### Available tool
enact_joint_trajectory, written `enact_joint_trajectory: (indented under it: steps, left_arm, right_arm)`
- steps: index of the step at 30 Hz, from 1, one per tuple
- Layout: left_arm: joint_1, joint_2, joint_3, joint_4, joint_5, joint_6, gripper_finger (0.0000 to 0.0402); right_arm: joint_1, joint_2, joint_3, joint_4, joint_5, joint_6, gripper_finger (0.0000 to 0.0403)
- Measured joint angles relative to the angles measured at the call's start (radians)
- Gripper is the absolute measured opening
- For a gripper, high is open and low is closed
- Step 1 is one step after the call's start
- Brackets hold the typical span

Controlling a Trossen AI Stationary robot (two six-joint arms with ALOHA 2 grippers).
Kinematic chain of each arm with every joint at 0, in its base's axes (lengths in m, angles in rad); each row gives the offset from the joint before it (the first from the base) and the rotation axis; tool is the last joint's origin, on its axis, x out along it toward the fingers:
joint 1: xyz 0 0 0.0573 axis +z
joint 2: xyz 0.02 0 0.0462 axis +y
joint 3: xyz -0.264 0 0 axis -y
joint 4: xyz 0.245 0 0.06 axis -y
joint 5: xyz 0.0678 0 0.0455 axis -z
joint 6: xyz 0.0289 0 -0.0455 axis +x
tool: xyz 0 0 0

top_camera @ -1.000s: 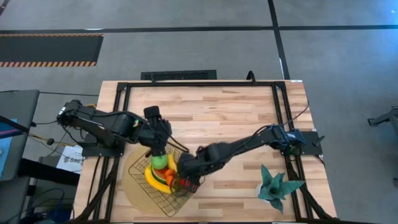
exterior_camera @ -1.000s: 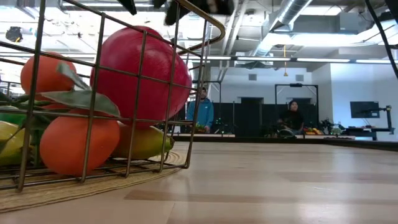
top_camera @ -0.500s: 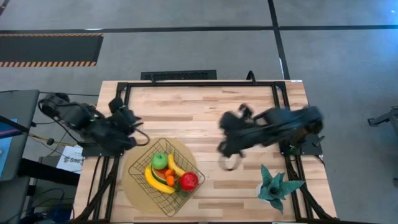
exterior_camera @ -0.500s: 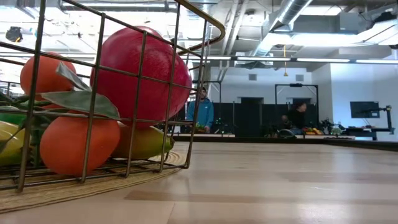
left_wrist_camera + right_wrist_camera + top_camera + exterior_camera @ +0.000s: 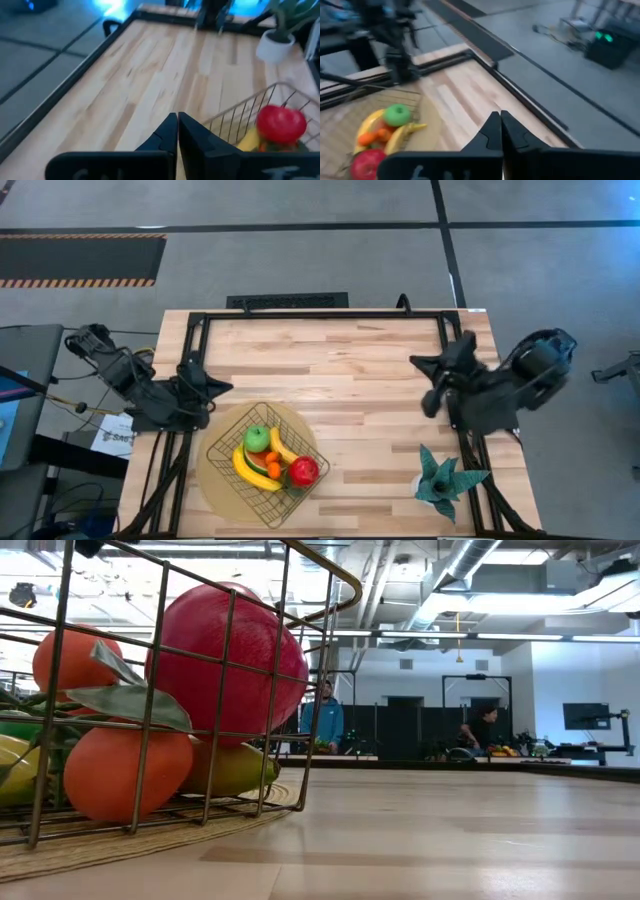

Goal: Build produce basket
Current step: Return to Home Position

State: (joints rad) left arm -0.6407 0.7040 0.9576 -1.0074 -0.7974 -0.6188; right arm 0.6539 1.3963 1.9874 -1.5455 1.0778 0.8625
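The dark wire basket (image 5: 228, 448) stands on a round tan disc (image 5: 212, 480) at the table's near left. In it lie a green apple (image 5: 257, 439), two yellow bananas (image 5: 250, 471), small oranges (image 5: 272, 464) and a shiny red round fruit (image 5: 303, 471). The low view shows the red fruit (image 5: 235, 660) and leafy oranges (image 5: 120, 775) behind the basket wires (image 5: 150, 690). My left gripper (image 5: 208, 387) is shut and empty at the table's left edge, clear of the basket. My right gripper (image 5: 428, 385) is shut and empty near the table's right edge.
A teal spiky-leaved plant (image 5: 445, 477) in a white pot stands at the near right corner. A black frame (image 5: 320, 315) runs along the table's edges. Bare wood lies between the basket and the right arm. People stand in the room far behind the table (image 5: 325, 720).
Both arms have drawn back from the basket. My left gripper has gone from the basket's far rim toward the table's left edge. My right gripper has gone from over the red fruit toward the right edge. The red fruit stays in the basket, which has kept still.
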Motion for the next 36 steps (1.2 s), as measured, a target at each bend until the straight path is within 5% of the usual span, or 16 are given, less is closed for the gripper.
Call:
enact_joint_trajectory:
  steps: [3,6,11,14,22,27,36]
  left_arm:
    - [0.037,-0.021,-0.044,0.142,0.019,0.104,0.0000]
    - [0.081,-0.032,-0.040,0.166,0.057,0.171,0.0000]
    - [0.161,-0.031,-0.035,0.189,0.125,0.233,0.0000]
    - [0.191,-0.036,-0.055,0.206,0.157,0.265,0.0000]
    - [0.201,-0.224,-0.310,0.547,0.162,0.318,0.0000]
    - [0.222,-0.404,-0.529,0.769,0.159,0.305,0.0000]
    - [0.278,-0.520,-0.711,0.828,0.184,0.203,0.0000]
  right_arm:
    - [-0.025,-0.083,-0.276,0.191,-0.006,0.059,0.0001]
    - [-0.063,-0.178,-0.581,0.618,-0.091,-0.054,0.0001]
    - [-0.217,-0.318,-1.074,1.600,-0.455,-0.494,0.0001]
    - [-0.366,-0.391,-1.251,1.885,-0.648,-0.524,0.0001]
    - [-0.620,-0.609,-1.315,1.827,-0.921,-0.527,0.0001]
    - [-0.642,-0.761,-1.293,1.658,-0.923,-0.570,0.0001]
    - [-0.607,-0.882,-1.294,1.358,-0.815,-0.497,0.0001]
